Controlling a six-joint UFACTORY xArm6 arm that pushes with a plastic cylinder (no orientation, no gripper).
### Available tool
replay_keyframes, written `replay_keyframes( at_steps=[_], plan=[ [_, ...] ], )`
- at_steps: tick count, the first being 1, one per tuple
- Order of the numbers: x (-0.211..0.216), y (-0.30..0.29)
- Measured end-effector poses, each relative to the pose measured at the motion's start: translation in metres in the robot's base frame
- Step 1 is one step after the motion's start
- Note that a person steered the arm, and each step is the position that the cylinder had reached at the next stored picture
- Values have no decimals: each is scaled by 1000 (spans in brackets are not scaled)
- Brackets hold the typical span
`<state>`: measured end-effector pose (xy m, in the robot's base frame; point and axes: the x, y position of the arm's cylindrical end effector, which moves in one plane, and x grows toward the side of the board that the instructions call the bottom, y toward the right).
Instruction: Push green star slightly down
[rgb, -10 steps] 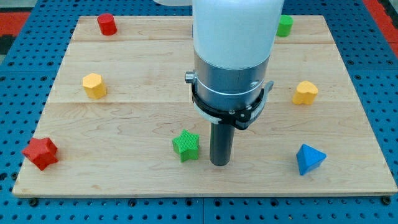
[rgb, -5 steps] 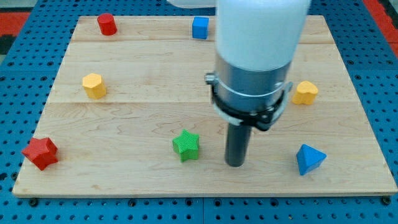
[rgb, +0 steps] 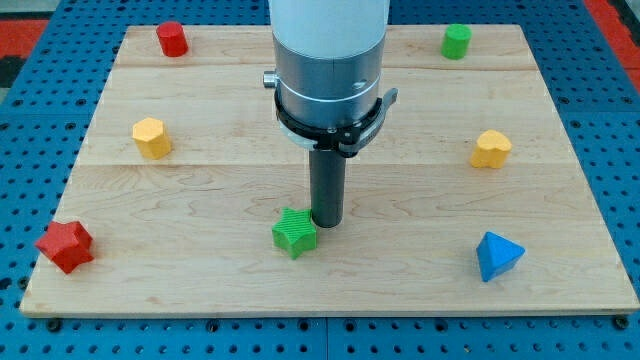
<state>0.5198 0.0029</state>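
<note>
The green star (rgb: 295, 232) lies on the wooden board (rgb: 200, 190) at the lower middle. My tip (rgb: 326, 222) stands just at the star's upper right, touching or nearly touching it. The arm's white and silver body rises above it toward the view's top.
A red cylinder (rgb: 172, 39) is at the top left and a green cylinder (rgb: 457, 41) at the top right. A yellow block (rgb: 151, 137) is at the left, a yellow heart (rgb: 491, 149) at the right. A red star (rgb: 65, 246) is at the bottom left, a blue pyramid (rgb: 497, 255) at the bottom right.
My tip swung right, then came back left and up to the green star's upper right. The star shifted slightly left. The arm now hides the blue block at the top.
</note>
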Motion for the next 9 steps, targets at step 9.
replay_keyframes(
  at_steps=[9],
  plan=[
    [22, -10]
  ],
)
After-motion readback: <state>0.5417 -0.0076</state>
